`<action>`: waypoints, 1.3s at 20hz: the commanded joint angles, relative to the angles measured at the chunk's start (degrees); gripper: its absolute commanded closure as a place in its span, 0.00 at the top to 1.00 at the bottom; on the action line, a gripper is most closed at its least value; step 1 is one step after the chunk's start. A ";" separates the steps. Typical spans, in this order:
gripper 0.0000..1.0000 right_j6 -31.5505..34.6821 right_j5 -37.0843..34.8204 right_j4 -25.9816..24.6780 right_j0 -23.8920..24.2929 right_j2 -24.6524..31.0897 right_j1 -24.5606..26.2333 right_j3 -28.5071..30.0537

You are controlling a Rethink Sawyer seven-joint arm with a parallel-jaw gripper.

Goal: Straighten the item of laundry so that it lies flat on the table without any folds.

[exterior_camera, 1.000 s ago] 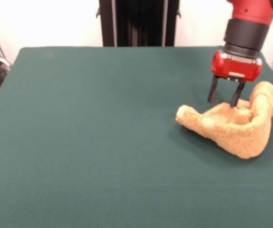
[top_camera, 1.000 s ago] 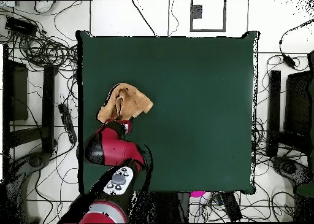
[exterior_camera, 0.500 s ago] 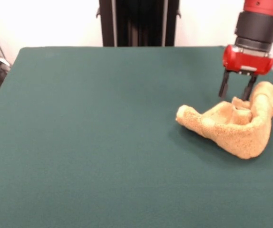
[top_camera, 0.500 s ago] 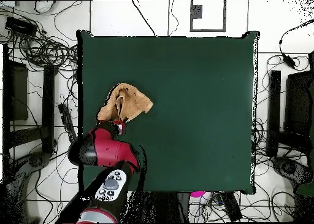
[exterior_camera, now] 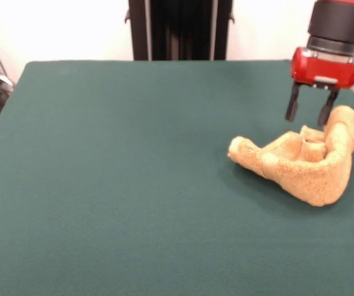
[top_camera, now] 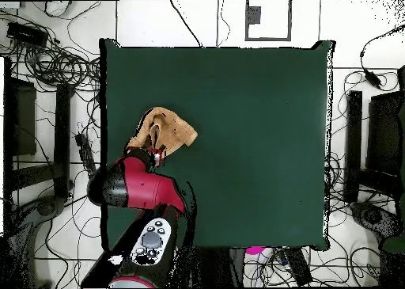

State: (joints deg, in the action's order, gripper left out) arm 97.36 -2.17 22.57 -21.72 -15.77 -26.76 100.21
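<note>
The orange-yellow towel (exterior_camera: 306, 163) lies crumpled in a curled heap near the right edge of the dark green table (exterior_camera: 134, 172) in the front view. In the overhead view the towel (top_camera: 168, 127) sits near the table's left edge (top_camera: 237, 143). My gripper (exterior_camera: 311, 115) hangs just above the heap's far side, its two black fingers (exterior_camera: 292, 110) apart and empty, not touching the cloth. In the overhead view the red arm covers the gripper (top_camera: 155, 154) and the towel's near edge. The white care tag is not visible.
The robot's black pedestal (exterior_camera: 180, 29) stands at the table's far side. Cables and dark equipment (top_camera: 47, 104) lie on the floor along the table's sides in the overhead view. The towel is close to the table's side edge.
My gripper has moved right and risen a little, from touching the towel's middle fold to hovering above its far side. The towel has not changed shape.
</note>
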 commanded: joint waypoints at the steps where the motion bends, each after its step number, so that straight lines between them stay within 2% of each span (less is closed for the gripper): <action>1: 1.00 9.62 0.76 -1.19 2.00 9.09 1.70 -2.40; 4: 1.00 10.60 2.03 -0.75 0.95 8.51 2.00 -2.31; 6: 1.00 11.88 3.11 0.92 -1.39 5.31 3.42 -3.00; 9: 1.00 11.39 7.53 -0.95 1.13 8.66 5.40 -4.38; 18: 1.00 8.85 11.73 -2.75 2.44 11.45 10.04 -10.58; 26: 1.00 8.49 6.15 2.42 -1.73 2.11 11.58 -12.77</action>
State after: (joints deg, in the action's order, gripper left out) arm 97.36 7.21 22.52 -21.42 -14.97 -18.53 91.09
